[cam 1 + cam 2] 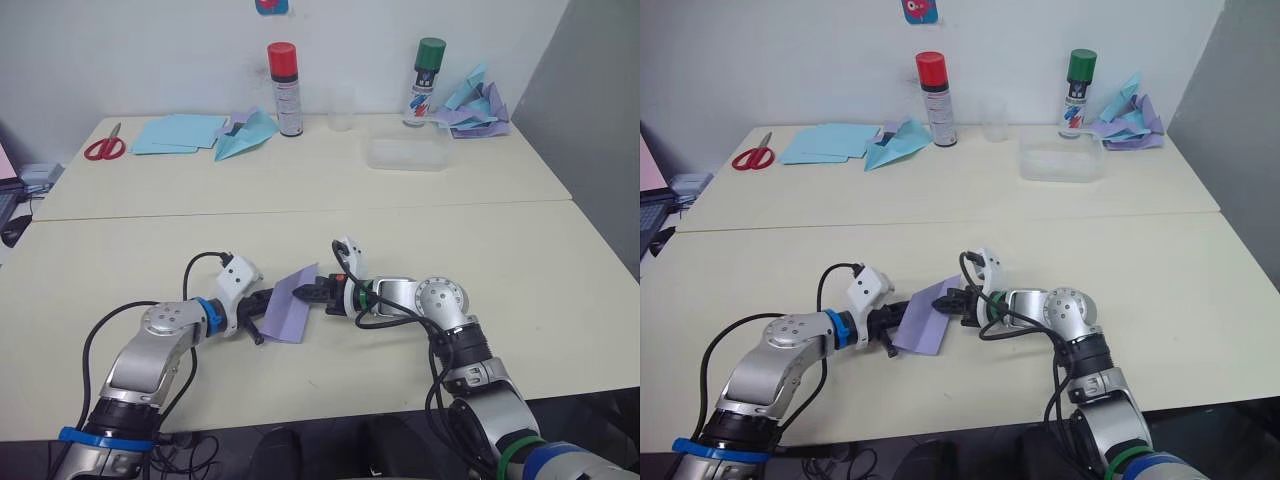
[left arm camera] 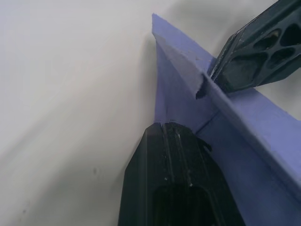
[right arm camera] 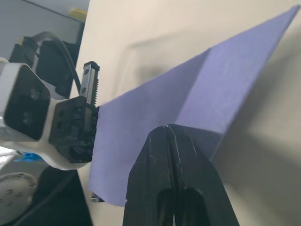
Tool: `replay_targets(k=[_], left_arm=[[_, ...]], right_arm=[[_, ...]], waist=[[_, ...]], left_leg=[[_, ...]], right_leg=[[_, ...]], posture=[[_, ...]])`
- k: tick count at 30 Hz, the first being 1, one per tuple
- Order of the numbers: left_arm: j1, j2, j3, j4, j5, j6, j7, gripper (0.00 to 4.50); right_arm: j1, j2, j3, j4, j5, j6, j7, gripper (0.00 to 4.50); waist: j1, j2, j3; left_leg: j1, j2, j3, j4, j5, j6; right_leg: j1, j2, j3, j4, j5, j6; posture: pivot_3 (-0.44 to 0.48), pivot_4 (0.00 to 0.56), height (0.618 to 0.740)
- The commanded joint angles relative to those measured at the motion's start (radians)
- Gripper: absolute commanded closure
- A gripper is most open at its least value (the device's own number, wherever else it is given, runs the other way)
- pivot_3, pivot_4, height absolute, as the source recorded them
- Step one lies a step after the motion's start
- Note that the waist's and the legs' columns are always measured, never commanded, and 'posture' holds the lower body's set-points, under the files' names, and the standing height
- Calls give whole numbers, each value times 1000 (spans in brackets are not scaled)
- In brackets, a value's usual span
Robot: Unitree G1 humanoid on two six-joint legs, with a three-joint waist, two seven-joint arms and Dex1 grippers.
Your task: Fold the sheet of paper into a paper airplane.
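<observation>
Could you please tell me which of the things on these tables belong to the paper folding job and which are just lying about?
Part of the job:
- purple sheet of paper, partly folded
- left end effector, shut on it
- right end effector, shut on it

Lying about:
- scissors
- blue sheets
- blue paper plane
- red-capped can
- green-capped can
- clear cup
- clear tray
- paper heap

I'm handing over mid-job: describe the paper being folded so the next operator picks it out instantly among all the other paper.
On the near table, look between the left gripper and right gripper: both are pinched shut on the sheet of paper, a partly folded lavender-purple piece lifted at an angle. The light blue sheets, light blue plane and crumpled paper heap all lie on the far table, untouched.
</observation>
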Motion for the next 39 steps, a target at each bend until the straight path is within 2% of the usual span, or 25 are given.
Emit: replay_targets(k=[1, 10, 15, 20, 24, 29, 32, 39], left_arm=[[23, 38, 58, 18, -44, 84, -11, 4500], [-25, 102, 137, 6, -136, 158, -51, 4500], [-86, 78, 149, -36, -188, 191, -42, 4500], [-169, 0, 127, -100, -246, 226, 2, 4500], [-186, -53, 64, -111, -217, 218, 32, 4500], [-169, -34, -47, -31, -85, 135, 39, 4500], [-169, -23, -72, 43, -26, 78, 41, 4500], [-164, -46, -92, 118, -2, 10, -8, 4500]], right_arm=[[-4, -13, 18, -5, -83, -22, 30, 4475], [3, -31, 26, -19, -170, -2, 97, 4475], [7, -28, 31, -16, -217, -10, 119, 4475], [6, -19, 36, -5, -264, -23, 125, 4475], [2, -13, 24, -1, -277, -21, 127, 4475], [0, -7, 7, -9, -278, -8, 125, 4475], [3, -6, -1, -22, -277, 3, 123, 4475], [15, -17, 12, -71, -282, 35, 146, 4475]], waist=[[0, 0, 0], [3, -1, 0], [9, -4, 0], [10, -5, -1], [9, -5, -1], [9, -5, -1], [11, -5, 0], [22, -5, 0]], left_leg=[[0, 0, 0, 0, 0, 0], [0, -1, 0, 0, 0, 0], [-1, -2, 0, 1, 0, 0], [-1, -2, 0, 2, 0, 0], [-1, -3, 0, 2, 0, 0], [-1, -3, -1, 2, 0, 0], [-1, -3, -1, 2, 0, 0], [-2, -3, 0, 2, 0, 0]], right_leg=[[0, 0, 0, 0, 0, 0], [1, -1, 0, 0, 0, 0], [1, -2, -1, 0, 0, 0], [1, -2, 0, -1, 0, 0], [2, -2, 0, -1, 1, 1], [2, -2, 0, -1, 1, 1], [2, -2, 0, -1, 1, 1], [1, -3, 0, -2, 0, 1]], posture=[[0, 150, 740], [0, 150, 740], [0, 150, 740], [0, 150, 740], [0, 150, 740], [0, 150, 740], [0, 150, 740], [0, 150, 740]])
